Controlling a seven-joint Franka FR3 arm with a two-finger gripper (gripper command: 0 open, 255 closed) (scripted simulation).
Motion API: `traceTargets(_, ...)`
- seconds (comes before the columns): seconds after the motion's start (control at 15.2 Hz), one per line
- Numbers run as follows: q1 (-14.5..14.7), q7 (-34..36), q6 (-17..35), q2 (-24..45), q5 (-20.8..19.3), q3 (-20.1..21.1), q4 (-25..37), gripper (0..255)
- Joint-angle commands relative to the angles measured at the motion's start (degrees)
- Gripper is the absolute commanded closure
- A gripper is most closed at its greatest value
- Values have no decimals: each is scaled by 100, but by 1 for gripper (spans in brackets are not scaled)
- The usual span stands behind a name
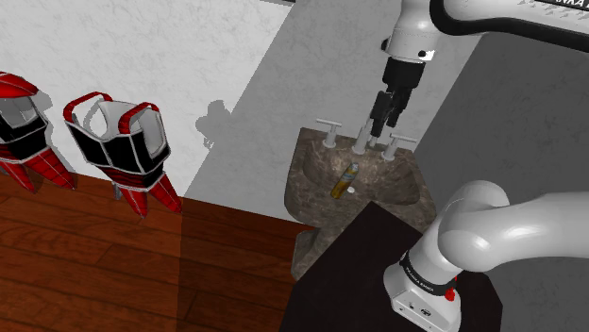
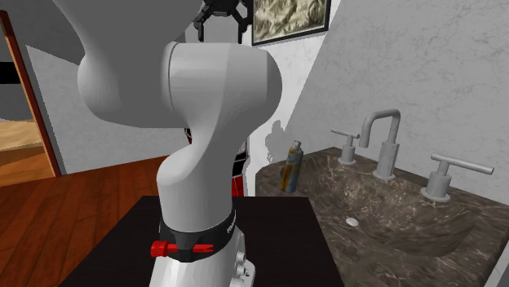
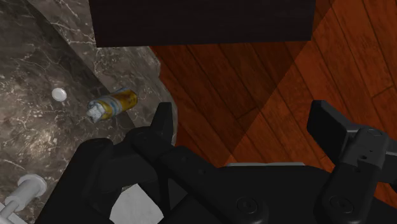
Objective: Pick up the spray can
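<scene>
The spray can (image 2: 292,166), yellow-orange with a pale cap, stands upright on the near corner of the dark marble sink (image 2: 408,224). In the shoulder view the spray can (image 1: 345,180) sits on the sink's (image 1: 396,189) front part, and my gripper (image 1: 380,125) hangs well above it, near the tap. From the wrist, the spray can (image 3: 113,104) lies far below and off to the side of my gripper (image 3: 245,124). Its fingers (image 3: 163,124) stand wide apart with nothing between them. My gripper (image 2: 221,23) is also high over the arm in the second exterior view.
A grey tap (image 2: 383,143) with two lever handles stands at the sink's back, and a white drain plug (image 2: 351,221) lies in the basin. The dark stand (image 1: 363,273) adjoins the sink. Red, black and white vest-like objects (image 1: 123,141) lean on the wall over a wood floor (image 1: 113,264).
</scene>
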Motion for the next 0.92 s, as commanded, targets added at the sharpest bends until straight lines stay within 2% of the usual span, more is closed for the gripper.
traceTargets(0.0,0,0,0,0,0,0,0,0)
traceTargets(0.46,-69,-1433,1105,-108,-526,-1096,-951,0)
traceTargets(0.86,-60,-2707,2190,389,-884,-2155,-1360,0)
